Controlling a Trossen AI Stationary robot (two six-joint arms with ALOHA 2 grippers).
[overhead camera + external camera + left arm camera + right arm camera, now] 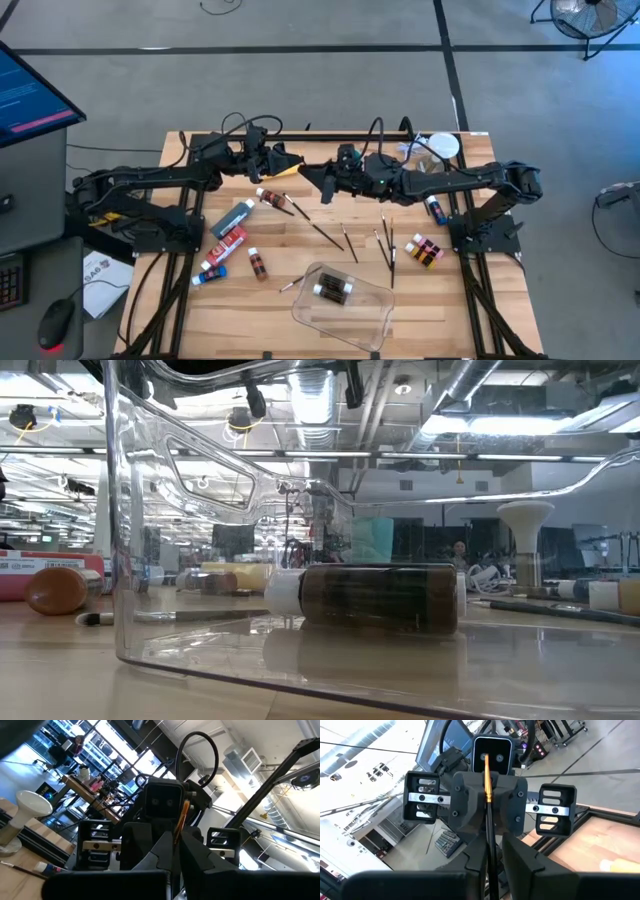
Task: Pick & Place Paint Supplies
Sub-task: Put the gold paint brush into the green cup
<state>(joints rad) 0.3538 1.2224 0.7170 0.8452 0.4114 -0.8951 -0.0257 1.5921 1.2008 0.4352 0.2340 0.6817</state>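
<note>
Both arms meet in mid-air over the table's far middle. My left gripper [298,168] and my right gripper [322,185] face each other tip to tip, the left shut and the right part open around one thin paint brush [488,820] that runs between them. The brush has a dark handle and a gold ferrule [487,777]. Other supplies lie on the wood: a grey tube [235,215], a red tube [228,240], a blue tube [212,272], small brown bottles [257,262] and loose brushes [330,235]. A dark bottle [380,597] lies on its side in the clear tray [360,320]. My left gripper pinches the brush at its ferrule end [176,837] between its two fingers. The fingers point about level toward the table's right, along the brush. The brush is lifted clear of the table. My right gripper has the dark handle [488,845] between its two part-open fingers, coming level from the table's right. The fingers lie along the brush, which sticks out straight ahead toward the left gripper, clear of the table.
A yellow bottle [283,160] lies below the left gripper. More small bottles [425,250] and brushes [386,242] lie on the right, and a blue-capped bottle [435,208] near the right arm. A white round object [441,147] stands at the far right. Cables cross the far edge.
</note>
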